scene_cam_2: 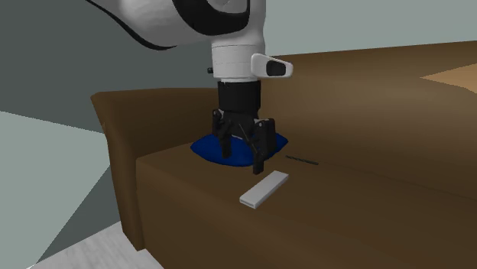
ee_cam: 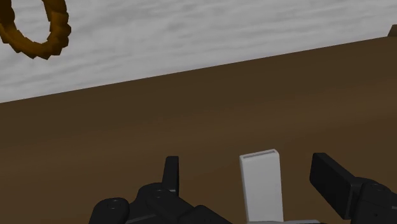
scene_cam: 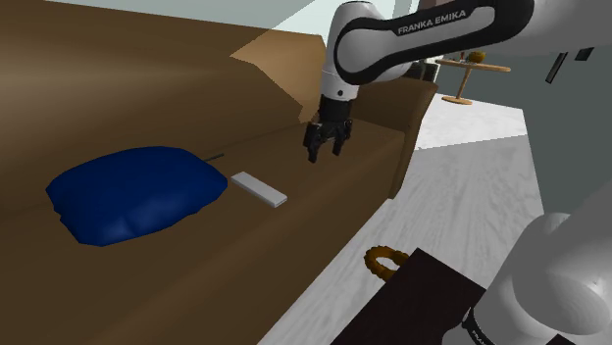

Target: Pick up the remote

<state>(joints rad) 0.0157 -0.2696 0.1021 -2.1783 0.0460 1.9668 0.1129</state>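
On brown sofa seat [scene_cam: 177, 284], white remote [scene_cam: 259, 189] flat beside blue cushion [scene_cam: 132, 191]; fingers [ee_cam: 331, 181] spread wide above it, gripping nothing, touching nothing.

Sofa [scene_cam: 196, 265]: brown, matt, smooth, unevenly shaded.
Remote [scene_cam: 259, 188]: plain pale grey, matt, flat faces; material cannot be told.
Cushion [scene_cam: 127, 191]: deep blue, soft and lumpy, faint sheen.
Pincer [scene_cam: 327, 153]: black, dull finish.
Arm [scene_cam: 373, 49]: white shell, glossy.
Floor [scene_cam: 461, 196]: pale grey, streaked like grain.
Ring [ee_cam: 56, 28]: brown, rough, faceted.
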